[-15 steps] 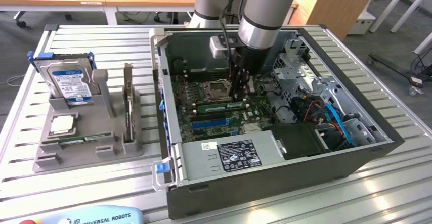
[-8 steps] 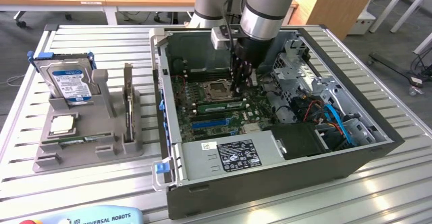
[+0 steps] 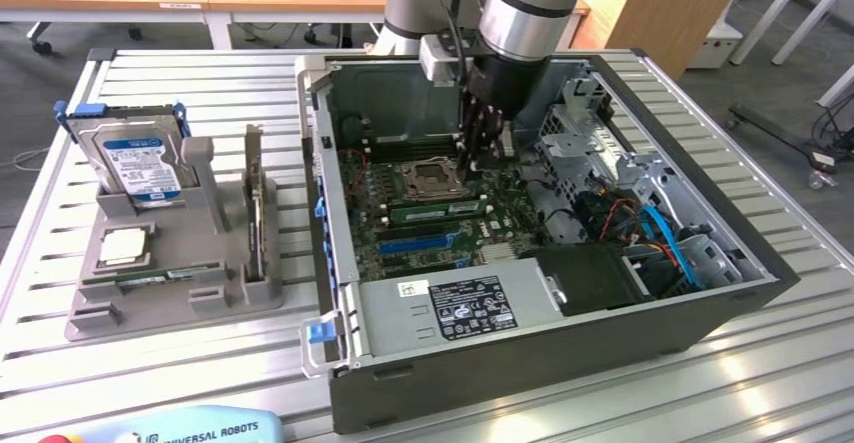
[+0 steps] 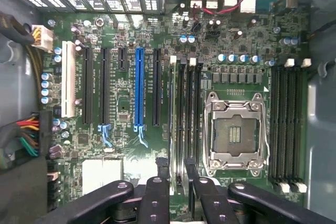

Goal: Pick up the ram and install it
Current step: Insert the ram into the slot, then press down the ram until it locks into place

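**Gripper [image 4: 177, 169] spread over the end of a memory slot beside the CPU socket [image 4: 234, 129]**

The gripper hangs low inside the open computer case [image 3: 534, 363], just beside the CPU socket. Its two dark fingers [image 4: 160, 182] stand apart, with a plain gap between them. They pinch nothing that can be made out.

The ram [image 4: 174, 119] shows edge-on as a thin pale-green strip. It lies along the outermost slot of the bank of memory slots next to the socket, on the side facing the blue expansion slot [image 4: 139, 87]. One end of the strip runs into the gap between the fingers, and it is narrower than that gap. A white latch sits at the strip's other end. Whether the ram is fully seated, and whether the fingers touch it, cannot be told.

The second bank of memory slots [image 4: 287, 124], on the socket's opposite side, looks dark and unfilled.

Well apart from the socket, outside the case toward the exterior view's left, a grey holder [image 3: 200, 298] stands on the slatted bench [image 3: 747, 383]. It carries an upright hard drive [image 3: 134, 158] with a blue-white label and a dark expansion card [image 3: 254, 198] standing on edge. A dark greenish strip [image 3: 150, 277] lies flat near the holder's front, too small to identify.
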